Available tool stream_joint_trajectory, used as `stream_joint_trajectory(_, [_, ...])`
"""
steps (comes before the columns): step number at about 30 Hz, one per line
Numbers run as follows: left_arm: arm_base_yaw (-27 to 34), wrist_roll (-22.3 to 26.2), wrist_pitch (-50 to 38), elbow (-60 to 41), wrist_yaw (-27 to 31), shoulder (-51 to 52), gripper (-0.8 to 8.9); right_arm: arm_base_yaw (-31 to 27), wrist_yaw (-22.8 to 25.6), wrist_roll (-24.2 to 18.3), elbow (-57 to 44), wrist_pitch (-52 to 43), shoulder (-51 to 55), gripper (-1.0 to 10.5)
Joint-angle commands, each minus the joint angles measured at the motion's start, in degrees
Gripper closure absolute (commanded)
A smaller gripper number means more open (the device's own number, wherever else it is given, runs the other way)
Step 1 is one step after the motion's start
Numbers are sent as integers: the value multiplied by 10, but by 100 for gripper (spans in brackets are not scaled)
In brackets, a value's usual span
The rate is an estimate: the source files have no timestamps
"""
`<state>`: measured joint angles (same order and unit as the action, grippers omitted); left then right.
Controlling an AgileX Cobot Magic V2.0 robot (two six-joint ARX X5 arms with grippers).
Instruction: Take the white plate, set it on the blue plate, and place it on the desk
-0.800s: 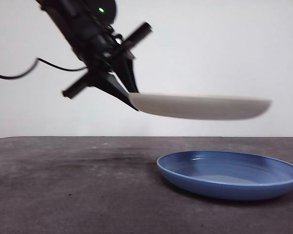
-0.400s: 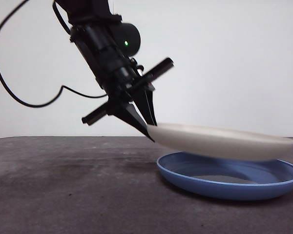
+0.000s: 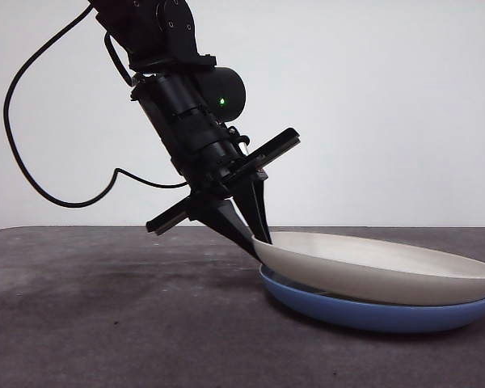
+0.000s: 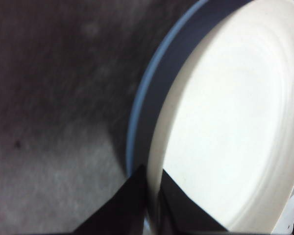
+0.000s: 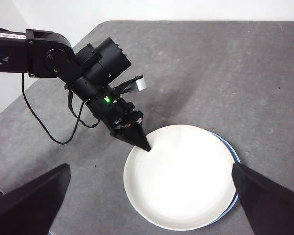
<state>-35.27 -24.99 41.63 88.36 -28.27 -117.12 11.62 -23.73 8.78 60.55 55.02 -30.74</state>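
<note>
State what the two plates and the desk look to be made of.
White plate: matte cream, no glare; maybe unglazed ceramic or melamine. Blue plate: glossy, its rim catching a soft sheen; likely glazed ceramic or plastic. Desk: dark grey-brown, mottled, dull; perhaps a felt-like or laminate top.

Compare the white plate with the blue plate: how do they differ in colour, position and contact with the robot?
The white plate is matte cream; the blue plate is glossy blue. The white plate lies on top, slightly tilted; the blue plate sits flat on the desk. The left end effector grips the white plate's rim; nothing holds the blue plate. Both are round, shallow and similar in size.
</note>
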Motion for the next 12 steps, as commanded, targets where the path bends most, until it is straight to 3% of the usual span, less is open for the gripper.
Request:
stream_joint_trajectory(1, [-5, -10, -17, 16, -1, -14, 804, 3, 2, -7, 10, -5, -1, 340])
stream_joint_trajectory(12, [-6, -12, -25, 16, 1, -17, 804, 3, 2, -7, 10, -5, -1, 340])
